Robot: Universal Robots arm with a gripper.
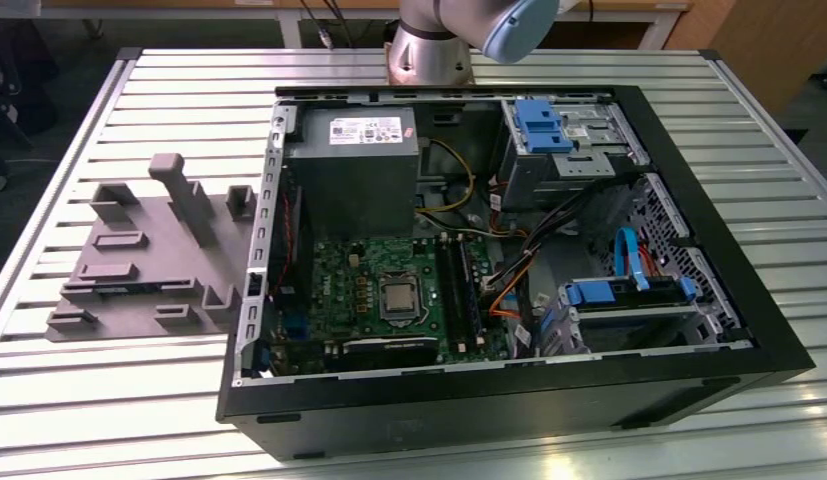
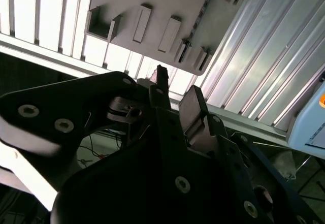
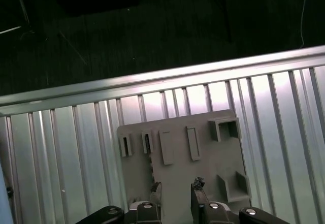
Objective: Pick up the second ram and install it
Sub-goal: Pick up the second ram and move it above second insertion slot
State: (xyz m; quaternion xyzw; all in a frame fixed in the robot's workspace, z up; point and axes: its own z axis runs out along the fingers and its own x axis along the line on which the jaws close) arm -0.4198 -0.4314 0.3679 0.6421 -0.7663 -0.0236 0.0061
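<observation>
**Item 1, my claw** (image 3: 175, 189): I am hanging it off to the side of the grey plastic holder block (image 3: 177, 158). Its fingers are standing apart and carrying nothing, and the block's bare grey surface is showing through the gap in the first wrist view.

**Item 2, holder block:** it is lying flat on the slatted aluminium table (image 1: 120, 420), with its posts and pockets pointing up.

**Item 3, second ram, the slim dark memory stick:** I am not making it out for certain. A narrow dark slot (image 3: 124, 145) and its twin beside it, along the block's edge farthest from the case, are looking like the likeliest seat. I cannot tell whether a stick is standing in either.

**Item 4, open black computer case** (image 1: 520, 410): it is lying on its side just beside the holder block, on the exterior view's right of it. Inside it are:
- a green motherboard (image 1: 340, 290)
- long black memory slots (image 1: 453, 285)
- orange and black cables (image 1: 520, 265) trailing close by those slots

**Hazards, as I am judging them:**
- With the stick's place uncertain, I am risking closing on a grey rib of the block instead of the board.
- An off-centre grip is likely to tilt the stick in my fingers, so it would be meeting its slot crooked and jamming.
- The loose cables are lying close enough to snag the stick or my claw.
</observation>
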